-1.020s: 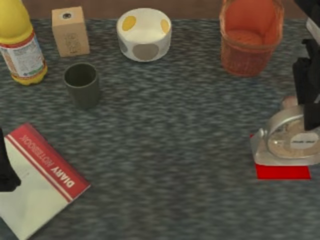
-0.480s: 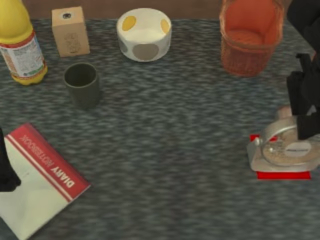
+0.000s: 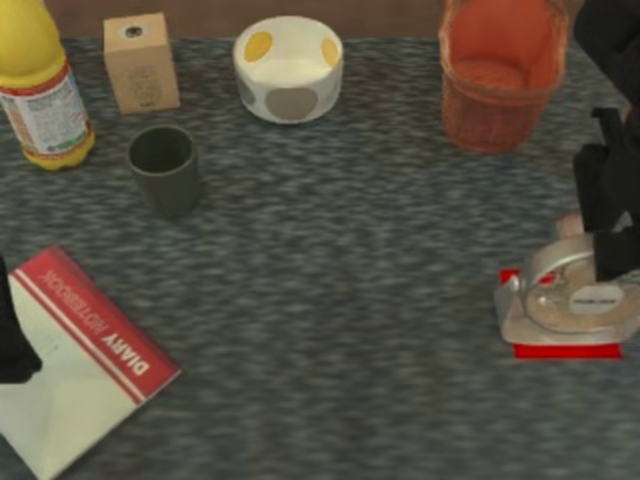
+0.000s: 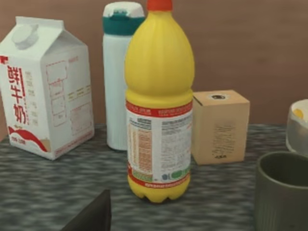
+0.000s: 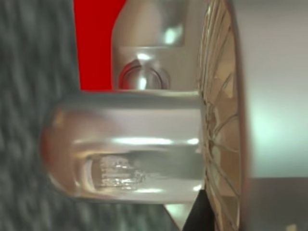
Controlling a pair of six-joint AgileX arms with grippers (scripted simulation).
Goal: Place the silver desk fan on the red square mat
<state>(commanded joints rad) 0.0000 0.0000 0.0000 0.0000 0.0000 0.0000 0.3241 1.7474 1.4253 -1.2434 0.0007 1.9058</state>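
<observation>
The silver desk fan [image 3: 570,305] rests on the red square mat [image 3: 565,350] near the table's right edge, covering most of it; red strips show at its near side and at one corner. My right gripper [image 3: 612,250] hangs over the fan's far side, shut on the fan. In the right wrist view the fan's rounded motor housing [image 5: 139,144] and grille fill the picture, with the mat [image 5: 94,43] behind and one dark finger [image 5: 202,214] against the disc. My left gripper [image 3: 10,340] is parked at the left edge over the notebook, open.
Along the back stand a yellow bottle [image 3: 35,80], a cardboard box [image 3: 140,62], a white spotted bowl [image 3: 288,68] and an orange basket [image 3: 500,70]. A dark green cup [image 3: 163,168] and a red-and-white diary notebook [image 3: 80,350] lie at the left. A milk carton [image 4: 48,86] shows in the left wrist view.
A second ago the fan was higher and farther right; it came down and a little left onto the mat. Nothing has visibly moved in the last half second.
</observation>
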